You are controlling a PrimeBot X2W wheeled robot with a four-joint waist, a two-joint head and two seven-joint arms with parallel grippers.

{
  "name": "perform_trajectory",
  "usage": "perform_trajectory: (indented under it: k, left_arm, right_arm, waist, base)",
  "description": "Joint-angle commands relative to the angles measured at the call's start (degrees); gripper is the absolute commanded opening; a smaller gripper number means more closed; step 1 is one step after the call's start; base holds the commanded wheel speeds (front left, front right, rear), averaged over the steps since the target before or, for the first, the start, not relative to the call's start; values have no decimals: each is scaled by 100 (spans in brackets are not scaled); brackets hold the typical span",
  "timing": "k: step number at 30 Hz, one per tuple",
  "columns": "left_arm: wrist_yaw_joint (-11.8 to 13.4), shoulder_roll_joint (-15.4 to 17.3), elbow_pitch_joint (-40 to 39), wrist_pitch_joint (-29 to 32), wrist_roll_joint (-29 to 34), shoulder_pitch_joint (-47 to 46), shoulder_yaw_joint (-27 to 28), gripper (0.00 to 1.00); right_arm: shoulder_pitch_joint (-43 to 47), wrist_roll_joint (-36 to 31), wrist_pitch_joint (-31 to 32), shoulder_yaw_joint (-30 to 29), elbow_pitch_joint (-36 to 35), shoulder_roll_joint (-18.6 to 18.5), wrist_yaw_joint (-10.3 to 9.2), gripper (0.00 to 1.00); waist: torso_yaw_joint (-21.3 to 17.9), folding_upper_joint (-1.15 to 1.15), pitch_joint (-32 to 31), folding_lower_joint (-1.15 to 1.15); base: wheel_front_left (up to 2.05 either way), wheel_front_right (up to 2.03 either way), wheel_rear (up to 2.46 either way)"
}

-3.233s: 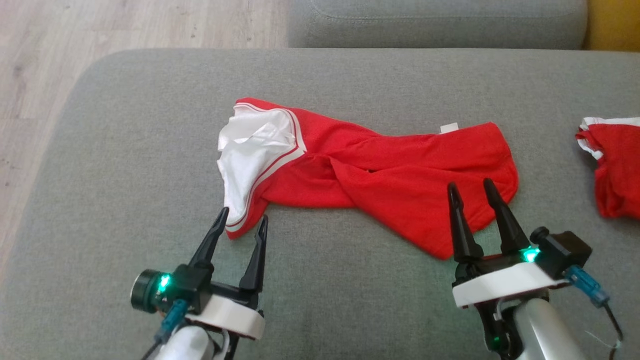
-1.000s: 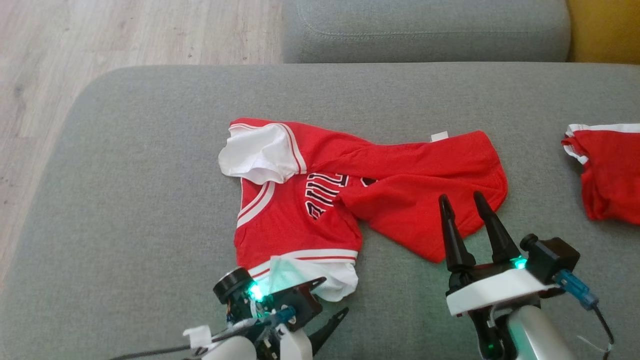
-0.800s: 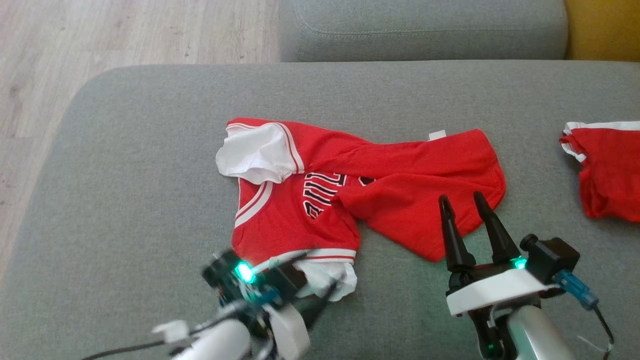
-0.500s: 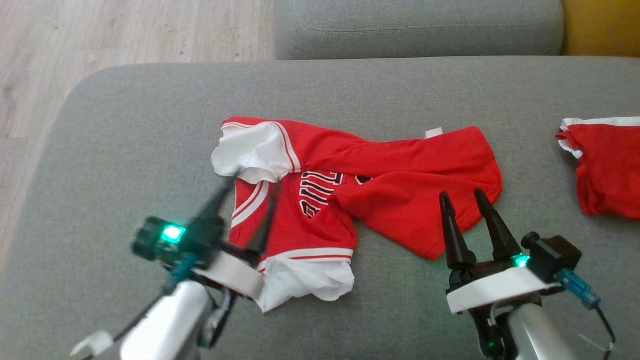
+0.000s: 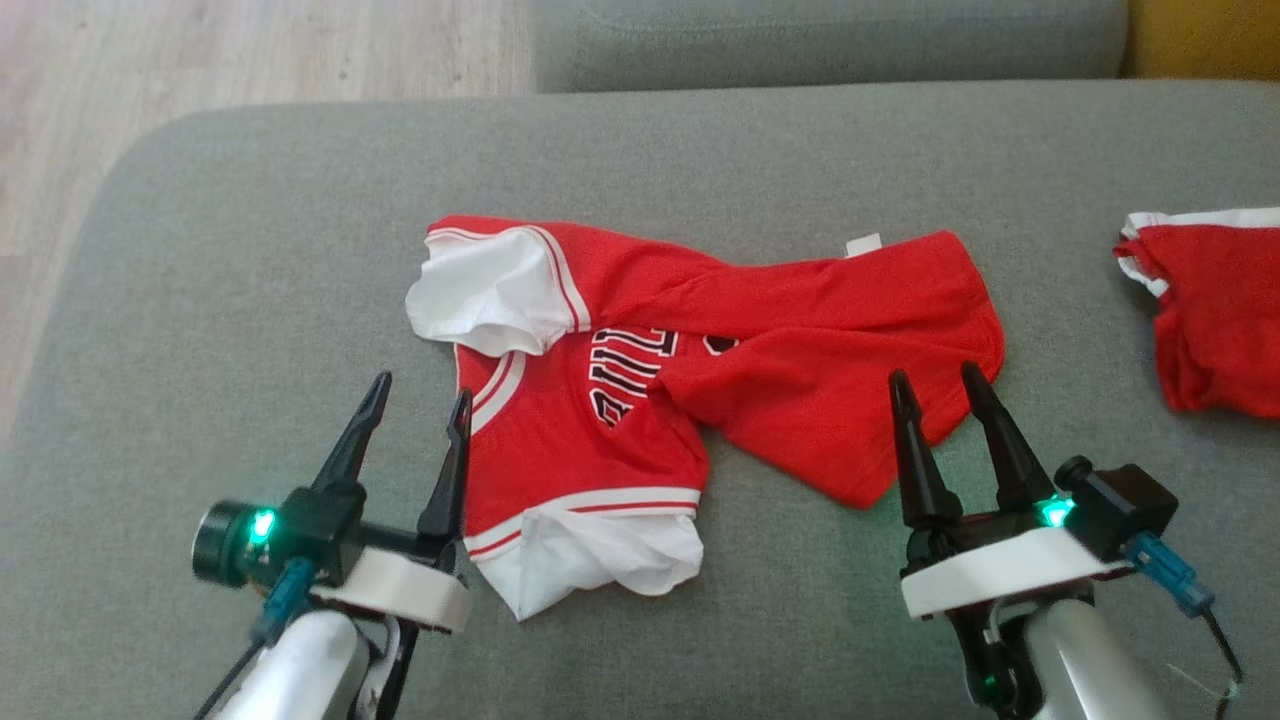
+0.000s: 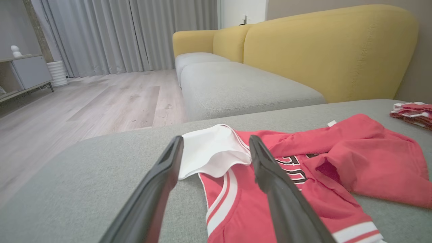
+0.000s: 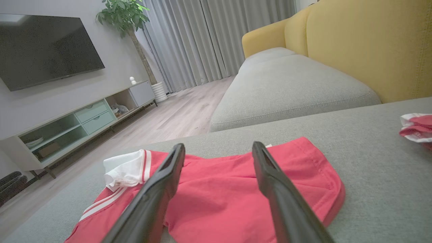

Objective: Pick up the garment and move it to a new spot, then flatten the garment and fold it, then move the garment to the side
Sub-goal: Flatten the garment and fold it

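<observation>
"Red shirt (image 5: 620, 440) with white sleeves, lying on a grey sofa cushion (image 5: 250, 300). Is it flat yet?"

"Only partly. The chest end, with black lettering, lies open. One white sleeve (image 5: 480, 295) is spread at the shirt's far corner and a second sleeve (image 5: 600, 555) at its near corner. The hem half is twisted and doubled over part of the lettering."

"Where are the robot's claws?"

"The left claw (image 5: 421, 387) hovers just beside the shirt's sleeve end, fingers spread wide, holding nothing. The right claw (image 5: 934, 373) is at the shirt's near hem edge, also spread wide and empty. Whether its tips touch the cloth, I cannot tell."

"How far along is the job?"

"As I judge it, the shirt has been set down at its spot and the flattening is about half done. The twisted half needs pulling out straight. Then come the fold and the move to the side, and neither shows any sign of being begun."

"Anything else nearby?"

"Another red-and-white garment (image 5: 1210, 310) lies well apart from the shirt, beyond its hem end."
</observation>
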Motion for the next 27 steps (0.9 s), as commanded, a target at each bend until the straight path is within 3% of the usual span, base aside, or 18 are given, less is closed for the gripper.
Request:
perform_trajectory:
  k: [1, 12, 21, 27]
  left_arm:
    - [-35, 136, -159, -69, 62, -343, 240, 100]
    - [-714, 293, 1112, 414, 1036, -1728, -657, 100]
    - [-836, 266, 1966, 364, 1341, -2301, -939, 100]
    - [-729, 262, 2356, 335, 1497, -2574, -1033, 100]
  right_arm:
    - [-208, -42, -61, 137, -201, -9, -5, 100]
    - [-349, -156, -61, 173, -189, -9, -5, 100]
    - [-419, -121, -61, 155, -184, -9, -5, 100]
    - [-485, -88, -61, 149, -215, -9, -5, 100]
  waist:
    - [-29, 0, 69, 0]
    - [-255, 0, 539, 0]
    - [-453, 0, 721, 0]
    - [-511, 0, 867, 0]
  base:
    - [0, 0, 0]
    - [0, 0, 0]
    - [0, 0, 0]
    - [0, 0, 0]
